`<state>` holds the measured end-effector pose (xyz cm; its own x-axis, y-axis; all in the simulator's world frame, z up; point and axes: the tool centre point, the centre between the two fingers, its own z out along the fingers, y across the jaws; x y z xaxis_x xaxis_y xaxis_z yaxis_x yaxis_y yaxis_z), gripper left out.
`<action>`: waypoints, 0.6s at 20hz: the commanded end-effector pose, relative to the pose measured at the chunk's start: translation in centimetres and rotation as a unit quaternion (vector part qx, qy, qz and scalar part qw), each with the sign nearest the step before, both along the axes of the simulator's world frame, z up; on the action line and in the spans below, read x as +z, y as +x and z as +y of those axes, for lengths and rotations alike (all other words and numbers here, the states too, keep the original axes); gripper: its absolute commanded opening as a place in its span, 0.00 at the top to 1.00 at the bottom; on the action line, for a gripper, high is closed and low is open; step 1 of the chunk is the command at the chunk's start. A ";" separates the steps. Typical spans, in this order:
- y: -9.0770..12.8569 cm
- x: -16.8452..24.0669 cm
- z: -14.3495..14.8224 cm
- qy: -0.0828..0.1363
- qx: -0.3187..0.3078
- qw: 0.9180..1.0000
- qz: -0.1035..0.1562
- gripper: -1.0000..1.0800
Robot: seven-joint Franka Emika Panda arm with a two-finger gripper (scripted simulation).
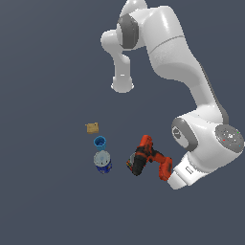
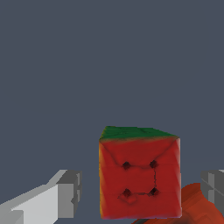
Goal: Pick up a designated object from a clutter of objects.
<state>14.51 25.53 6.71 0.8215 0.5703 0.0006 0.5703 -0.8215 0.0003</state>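
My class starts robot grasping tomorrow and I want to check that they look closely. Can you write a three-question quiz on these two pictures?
1. True or false: in the wrist view, the fingers already touch the puzzle cube.
2. In the exterior view, what lies between the tan block and the blue-white can? A) drill B) blue cup C) puzzle cube
3. What colour is the cube face that fronts the wrist camera?

Key: 1. False; a gap shows on each side. 2. B. 3. Red.
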 end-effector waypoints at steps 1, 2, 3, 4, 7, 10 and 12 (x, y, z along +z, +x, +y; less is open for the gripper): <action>-0.1 -1.5 0.0 0.000 0.000 1.000 0.001 0.04; -0.1 -2.0 0.0 0.000 0.000 1.000 0.001 0.04; -0.1 -2.5 0.0 0.000 0.001 1.000 0.000 0.04; -0.1 -2.9 0.0 0.000 0.001 1.000 0.000 0.04; -0.1 -3.5 0.0 0.000 0.001 1.000 0.000 0.04; 0.0 -3.4 0.1 0.000 0.001 1.000 0.000 0.04; 0.0 -3.4 0.1 0.000 0.001 1.000 0.000 1.00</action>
